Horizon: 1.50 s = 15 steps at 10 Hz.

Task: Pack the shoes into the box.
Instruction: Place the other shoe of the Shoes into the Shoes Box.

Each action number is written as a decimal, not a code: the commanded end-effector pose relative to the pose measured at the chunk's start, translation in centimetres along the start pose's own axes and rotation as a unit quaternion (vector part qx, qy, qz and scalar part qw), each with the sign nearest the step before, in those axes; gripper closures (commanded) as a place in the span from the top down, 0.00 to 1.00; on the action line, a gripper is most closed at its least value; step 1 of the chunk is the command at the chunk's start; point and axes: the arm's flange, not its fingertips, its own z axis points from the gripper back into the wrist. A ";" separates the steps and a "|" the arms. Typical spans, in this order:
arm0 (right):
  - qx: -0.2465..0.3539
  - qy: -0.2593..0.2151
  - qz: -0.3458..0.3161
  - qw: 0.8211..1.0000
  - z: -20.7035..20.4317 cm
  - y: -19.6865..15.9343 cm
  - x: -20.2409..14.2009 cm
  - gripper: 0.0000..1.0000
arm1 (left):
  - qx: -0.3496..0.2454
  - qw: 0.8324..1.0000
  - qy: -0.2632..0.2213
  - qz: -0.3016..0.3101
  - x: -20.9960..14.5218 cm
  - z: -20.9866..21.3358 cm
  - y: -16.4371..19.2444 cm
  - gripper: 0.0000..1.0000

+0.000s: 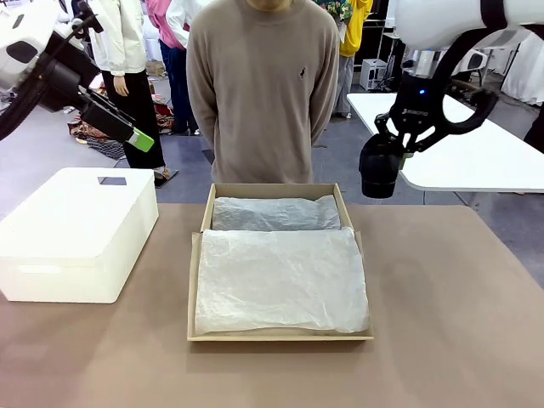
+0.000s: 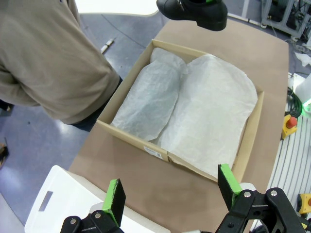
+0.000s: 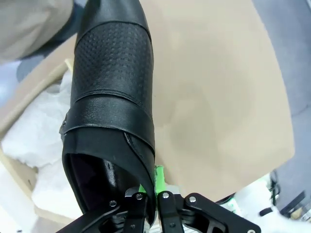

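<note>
We hold a black leather strapped shoe (image 3: pixel 112 73) in our right hand (image 3: pixel 154 182) high beside the tan cardboard shoebox (image 1: pixel 280 337); our left hand (image 2: pixel 172 187) gapes wide, left of it.

Bright, even light falls from overhead, so the matte brown table (image 1: pixel 442 340) carries only faint, soft-edged shadows. The large white rounded-corner box (image 1: pixel 76 229) at its left edge is nearly washed out on top. The crinkled white tissue paper (image 1: pixel 280 276) in the tan cardboard shoebox (image 1: pixel 276 337) gives off a mild sheen. In the right wrist view, the black leather dress shoe (image 3: pixel 114 73) shows dull highlights on its perforated upper. The person's beige top (image 3: pixel 29 24) in the top left corner is blurred. Both wrist views bend straight lines slightly near their edges.
</note>
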 end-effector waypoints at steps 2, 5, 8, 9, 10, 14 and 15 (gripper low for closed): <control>-0.016 -0.013 -0.062 0.998 -1.4 3.1 -1.8 0.00 | -0.008 1.000 -0.006 -0.001 0.0 0.0 0.0 1.00; -0.014 0.000 -0.051 0.999 -1.4 1.8 -1.4 0.00 | -0.008 1.000 -0.006 -0.001 0.0 0.0 0.0 1.00; -0.014 0.000 -0.051 0.999 -1.4 1.8 -1.4 0.00 | -0.008 1.000 -0.006 -0.001 0.0 0.0 0.0 1.00; -0.014 0.000 -0.051 0.999 -1.4 1.8 -1.4 0.00 | -0.008 1.000 -0.006 -0.001 0.0 0.0 0.0 1.00; -0.018 0.004 -0.062 0.998 -2.0 2.1 -1.3 0.00 | -0.008 1.000 -0.006 -0.001 0.0 0.0 0.0 1.00; -0.023 -0.040 -0.185 0.982 1.4 5.2 -4.9 0.00 | -0.008 1.000 -0.006 -0.001 0.0 0.0 0.0 1.00; -0.026 -0.037 -0.209 0.977 1.7 6.4 -5.9 0.00 | -0.008 1.000 -0.006 -0.001 0.0 0.0 0.0 1.00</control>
